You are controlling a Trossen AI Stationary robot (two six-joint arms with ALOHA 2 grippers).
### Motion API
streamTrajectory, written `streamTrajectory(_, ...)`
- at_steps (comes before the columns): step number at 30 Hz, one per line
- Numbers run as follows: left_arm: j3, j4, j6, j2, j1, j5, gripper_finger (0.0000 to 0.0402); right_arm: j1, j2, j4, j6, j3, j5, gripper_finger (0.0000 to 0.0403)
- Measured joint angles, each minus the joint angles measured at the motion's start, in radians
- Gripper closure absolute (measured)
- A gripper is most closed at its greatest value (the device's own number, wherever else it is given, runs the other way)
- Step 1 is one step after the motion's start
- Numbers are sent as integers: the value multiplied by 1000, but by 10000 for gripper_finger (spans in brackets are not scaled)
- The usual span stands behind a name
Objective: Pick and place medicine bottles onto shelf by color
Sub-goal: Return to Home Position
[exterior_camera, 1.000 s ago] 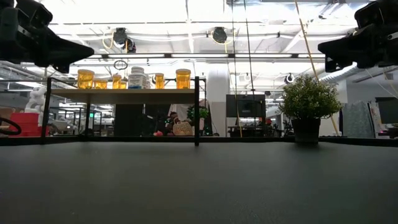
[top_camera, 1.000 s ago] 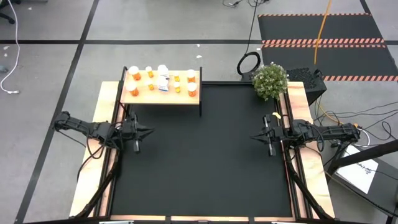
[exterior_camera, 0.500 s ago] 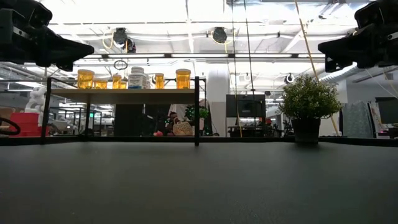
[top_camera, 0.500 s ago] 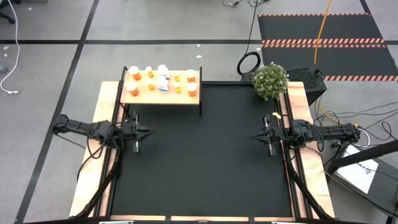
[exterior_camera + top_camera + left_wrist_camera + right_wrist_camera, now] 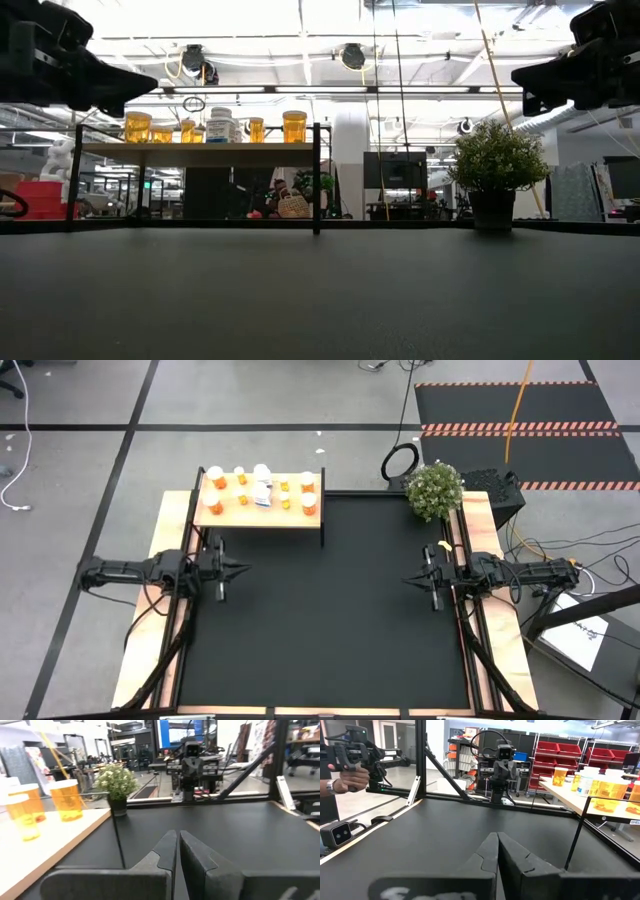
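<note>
The medicine bottles (image 5: 262, 490) stand upright on the light-wood shelf (image 5: 225, 518) at the table's far left: several orange ones (image 5: 294, 126) with white caps, and white ones (image 5: 219, 127) among them. The shelf rests on thin black legs (image 5: 316, 178). My left gripper (image 5: 243, 570) hovers shut and level at the table's left edge, near side of the shelf, holding nothing. My right gripper (image 5: 408, 581) hovers shut and level at the right edge, also holding nothing. Each wrist view shows its own shut fingers (image 5: 176, 851) (image 5: 496, 849) over the black mat.
A potted plant (image 5: 434, 490) stands at the table's far right corner. The black mat (image 5: 330, 610) covers the table between the arms. In the right wrist view a person's hand (image 5: 345, 777) holds a device beyond the table's near side.
My left arm has swung about its base, so its gripper now points straight toward the table's right edge; the gripper stays shut. The bottles and shelf have kept still.
</note>
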Motion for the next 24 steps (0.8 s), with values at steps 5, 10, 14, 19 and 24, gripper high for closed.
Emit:
streamTrajectory(5,0,-6,-1,0,46,22,376,0,0,0,0,0,0,403)
streamTrajectory(10,0,-32,-8,0,81,51,376,0,0,0,0,0,0,403)
streamTrajectory(14,0,-35,-27,0,95,53,376,0,0,0,0,0,0,403)
streamTrajectory(19,0,-36,-25,0,95,53,376,0,0,0,0,0,0,403)
streamTrajectory(24,0,-39,-14,0,95,61,376,0,0,0,0,0,0,403)
